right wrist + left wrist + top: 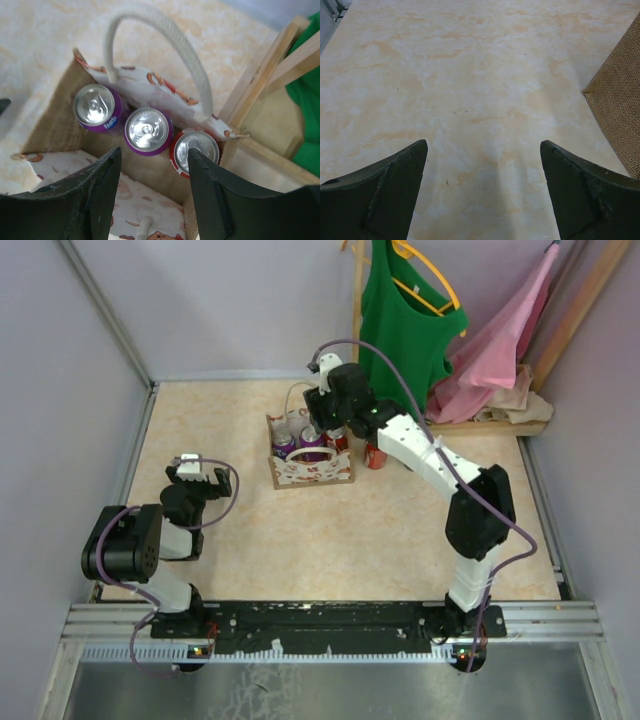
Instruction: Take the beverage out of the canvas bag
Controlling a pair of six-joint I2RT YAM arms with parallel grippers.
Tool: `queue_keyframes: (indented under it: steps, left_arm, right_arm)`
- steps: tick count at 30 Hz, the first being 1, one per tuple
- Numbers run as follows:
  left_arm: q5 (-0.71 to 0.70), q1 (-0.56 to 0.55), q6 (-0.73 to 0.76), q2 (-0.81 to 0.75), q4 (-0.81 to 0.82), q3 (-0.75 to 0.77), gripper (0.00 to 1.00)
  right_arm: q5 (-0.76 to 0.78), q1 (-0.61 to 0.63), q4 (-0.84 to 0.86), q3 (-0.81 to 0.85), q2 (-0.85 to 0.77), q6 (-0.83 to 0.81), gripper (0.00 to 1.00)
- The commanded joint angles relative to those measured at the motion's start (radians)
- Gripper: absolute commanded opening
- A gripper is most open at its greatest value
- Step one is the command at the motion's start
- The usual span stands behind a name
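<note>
At the left, the left claw [200, 478] is held low over the bare table [250, 540], well apart from the bag. Its jaws are spread wide and nothing is between them. Toward the middle of the table, the canvas bag [310, 472] is stood upright with its mouth open to the top. Three drink cans are seen inside it from the right wrist view, lined along the far wall under a white loop handle [165, 50]. A purple can [96, 106] is at the left, a second purple can [148, 131] in the middle, and a red can [196, 149] at the right. All three are stood upright, so each long axis is pointed straight up at the camera. The right claw [154, 160] is poised directly over the bag's mouth, parted and empty, with the middle can lying just beyond the gap between its jaws. The right arm is judged by far the nearer. A straight descent with a slight reach forward appears to be called for.
</note>
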Motion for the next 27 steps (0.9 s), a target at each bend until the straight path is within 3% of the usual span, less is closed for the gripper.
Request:
queue_keyframes:
  steps: [1,12,21,27]
  left_arm:
    - [-0.001,-0.005,0.008,0.008,0.012,0.012,1.00]
    - [0.000,-0.004,0.008,0.008,0.013,0.012,1.00]
    - [-0.001,-0.004,0.008,0.008,0.012,0.012,1.00]
    - [-0.001,-0.004,0.007,0.008,0.012,0.012,1.00]
  right_arm:
    - [-0.001,-0.005,-0.111,0.102,0.030,-0.028,0.56]
    - [0.007,-0.009,-0.188,0.180,0.142,-0.065,0.69]
    - [-0.013,-0.054,-0.217,0.222,0.217,-0.074,0.71]
    - [0.011,-0.077,-0.230,0.239,0.242,-0.098,0.84]
